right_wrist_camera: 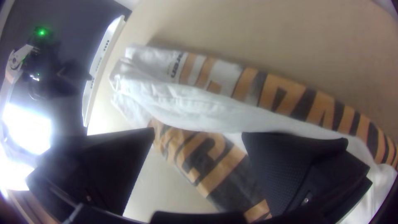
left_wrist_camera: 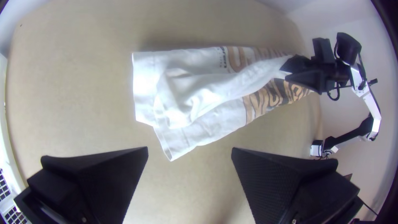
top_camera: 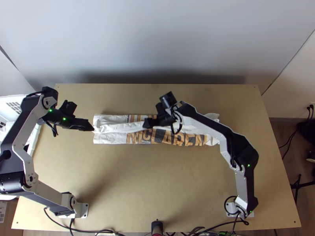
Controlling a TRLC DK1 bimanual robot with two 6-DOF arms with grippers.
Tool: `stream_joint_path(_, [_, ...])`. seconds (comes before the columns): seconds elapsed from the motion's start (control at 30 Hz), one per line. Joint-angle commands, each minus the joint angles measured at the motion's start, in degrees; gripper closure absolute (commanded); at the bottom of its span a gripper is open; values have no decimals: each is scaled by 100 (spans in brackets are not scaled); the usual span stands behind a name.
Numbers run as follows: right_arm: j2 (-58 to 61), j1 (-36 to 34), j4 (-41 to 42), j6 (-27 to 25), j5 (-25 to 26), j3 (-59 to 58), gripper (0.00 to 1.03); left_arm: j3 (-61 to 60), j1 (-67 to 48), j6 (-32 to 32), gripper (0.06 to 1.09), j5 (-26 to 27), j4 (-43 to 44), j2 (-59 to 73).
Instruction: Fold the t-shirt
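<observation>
Black, my left gripper (top_camera: 92,128) points at one end of the t-shirt (top_camera: 112,138) in the top view; my right gripper (top_camera: 147,122) is over its middle, that arm hiding part. The shirt lies in a folded strip on the table (top_camera: 138,185), beside a white grilled thing (top_camera: 8,100).

Left wrist view: my fingers (left_wrist_camera: 286,186) stand wide apart, loose white cloth lying over the strip.

Right wrist view: my fingers (right_wrist_camera: 290,174) are spread wide above the shirt.

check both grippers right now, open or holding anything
left gripper: open, holding nothing
right gripper: open at the folded t-shirt, fingers apart, not clamped on it
</observation>
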Motion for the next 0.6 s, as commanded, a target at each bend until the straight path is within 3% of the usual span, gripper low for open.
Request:
stream_joint_path(0.0, [-201,-172,752,-19,586,5,5,-187,-39,56,10,-7,25,-98])
stream_joint_path(0.27, [-684,-268,1182,-150,841,-619,5,-425,-74,56,10,-7,95,-186])
stream_joint_path(0.47, [-1097,-365,883,140,797,-794,5,-451,-136,170,10,11,-107,-256])
stream_joint_path(0.57, [-1053,-347,646,403,524,-786,5,-425,-259,179,10,134,-459,8])
